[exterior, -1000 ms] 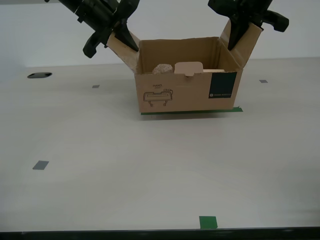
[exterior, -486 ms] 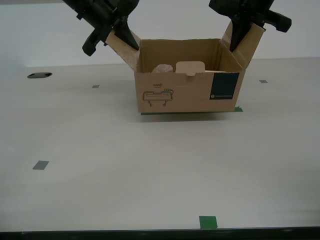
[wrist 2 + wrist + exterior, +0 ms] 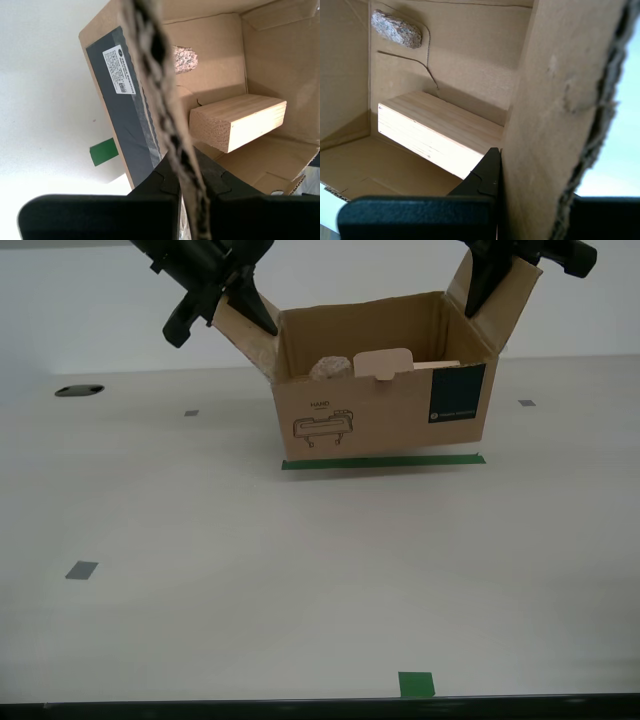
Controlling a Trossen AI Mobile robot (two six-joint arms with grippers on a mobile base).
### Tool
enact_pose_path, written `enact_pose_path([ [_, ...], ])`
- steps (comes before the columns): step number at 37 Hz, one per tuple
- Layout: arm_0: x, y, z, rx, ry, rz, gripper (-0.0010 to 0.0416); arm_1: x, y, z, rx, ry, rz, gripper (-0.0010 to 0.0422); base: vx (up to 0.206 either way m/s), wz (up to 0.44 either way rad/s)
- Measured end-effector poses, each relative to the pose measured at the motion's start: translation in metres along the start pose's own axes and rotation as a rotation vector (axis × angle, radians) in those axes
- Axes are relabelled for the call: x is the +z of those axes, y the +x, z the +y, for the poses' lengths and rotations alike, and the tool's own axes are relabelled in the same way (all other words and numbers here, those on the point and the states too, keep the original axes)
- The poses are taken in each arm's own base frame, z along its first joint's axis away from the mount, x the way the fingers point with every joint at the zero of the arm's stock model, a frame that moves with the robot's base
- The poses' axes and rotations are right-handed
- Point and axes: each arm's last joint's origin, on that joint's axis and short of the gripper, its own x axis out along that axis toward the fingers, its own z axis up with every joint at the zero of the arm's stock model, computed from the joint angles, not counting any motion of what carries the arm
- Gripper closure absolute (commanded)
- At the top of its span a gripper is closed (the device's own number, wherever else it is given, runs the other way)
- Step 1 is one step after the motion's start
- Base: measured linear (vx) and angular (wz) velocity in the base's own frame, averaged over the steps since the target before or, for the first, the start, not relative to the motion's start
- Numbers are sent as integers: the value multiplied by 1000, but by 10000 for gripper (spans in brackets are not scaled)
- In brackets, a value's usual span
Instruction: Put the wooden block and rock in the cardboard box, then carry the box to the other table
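- The cardboard box [image 3: 380, 410] sits mid-frame in the exterior view, apparently just clear of the surface [image 3: 300, 590], with its right end higher. Level it before travel.
- The rock [image 3: 328, 368] and the wooden block [image 3: 435, 364] lie loose inside. Move slowly.
- My first tool [image 3: 235, 302] is clamped on the box's upper-left flap, my second tool [image 3: 490, 280] on its upper-right flap.

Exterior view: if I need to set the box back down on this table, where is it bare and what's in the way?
The table is bare across the wide stretch between the long green tape strip and the small green tape square. Only flat grey tape marks dot it. The cardboard box hangs tilted above the strip, each gripper clamping a flap.
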Motion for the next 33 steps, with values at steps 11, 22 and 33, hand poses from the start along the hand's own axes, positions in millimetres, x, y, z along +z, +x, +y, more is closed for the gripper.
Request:
enact_pose_path([
  [11,-3,-11,3,-13,-6,-22,406,0,-6,-6,-5,15,-10,413,0,0],
  [22,-4,-14,4,-13,-6,-23,406,-2,-9,-8,-5,25,6,413,0,0],
  [33,-4,-14,4,-13,-7,-21,406,-5,-9,-9,-1,37,29,413,0,0],
])
